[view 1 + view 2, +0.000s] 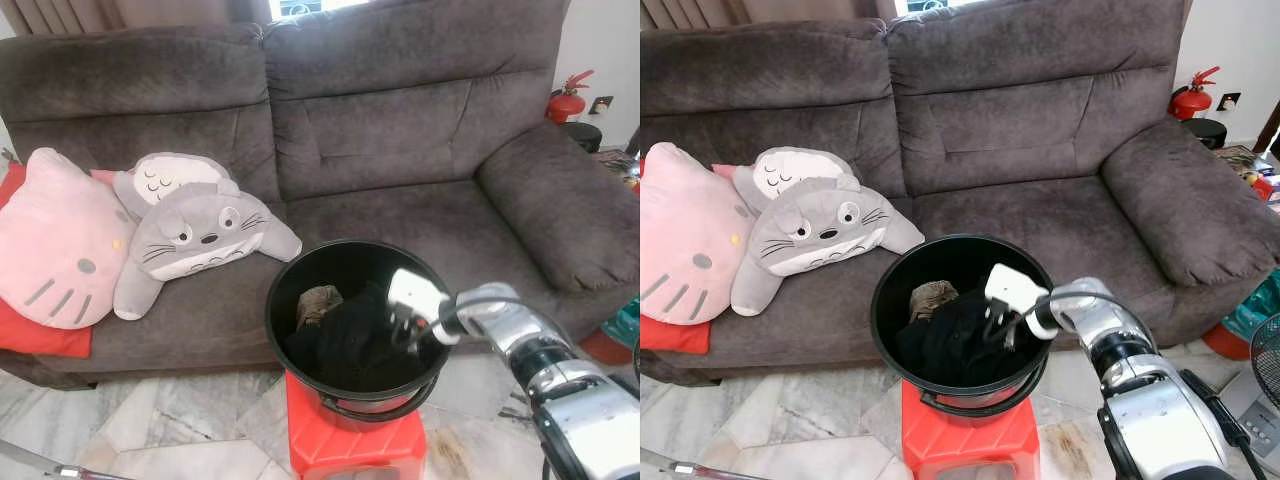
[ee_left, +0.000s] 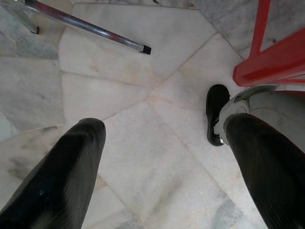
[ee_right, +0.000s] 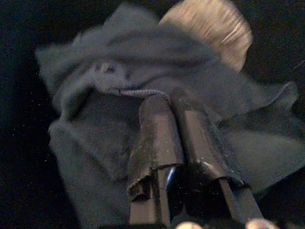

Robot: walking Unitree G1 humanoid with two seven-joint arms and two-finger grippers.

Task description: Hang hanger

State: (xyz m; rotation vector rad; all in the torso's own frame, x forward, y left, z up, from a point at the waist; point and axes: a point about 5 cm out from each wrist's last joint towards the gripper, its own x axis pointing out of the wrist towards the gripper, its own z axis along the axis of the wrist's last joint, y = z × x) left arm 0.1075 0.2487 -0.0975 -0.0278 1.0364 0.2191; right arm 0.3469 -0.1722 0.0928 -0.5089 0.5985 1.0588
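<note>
A black bucket (image 1: 275, 290) stands on a red stool (image 1: 350, 440) in front of a grey sofa (image 1: 400, 130). Inside lie a dark garment (image 1: 340, 345) and a tan cloth (image 1: 318, 300). No hanger can be made out. My right gripper (image 1: 405, 335) reaches down into the bucket. In the right wrist view its fingers (image 3: 157, 124) are pressed together, shut on a hem of the dark garment (image 3: 95, 129), with the tan cloth (image 3: 214, 21) beyond. My left gripper (image 2: 164, 124) hangs open over the marble floor.
A grey plush (image 1: 195, 240) and a pink cat cushion (image 1: 55, 240) lie on the sofa's left seat. A fire extinguisher (image 1: 568, 100) stands behind the sofa's right arm. A metal bar (image 2: 90, 28) and my foot (image 2: 217, 114) are on the floor by the stool (image 2: 271, 62).
</note>
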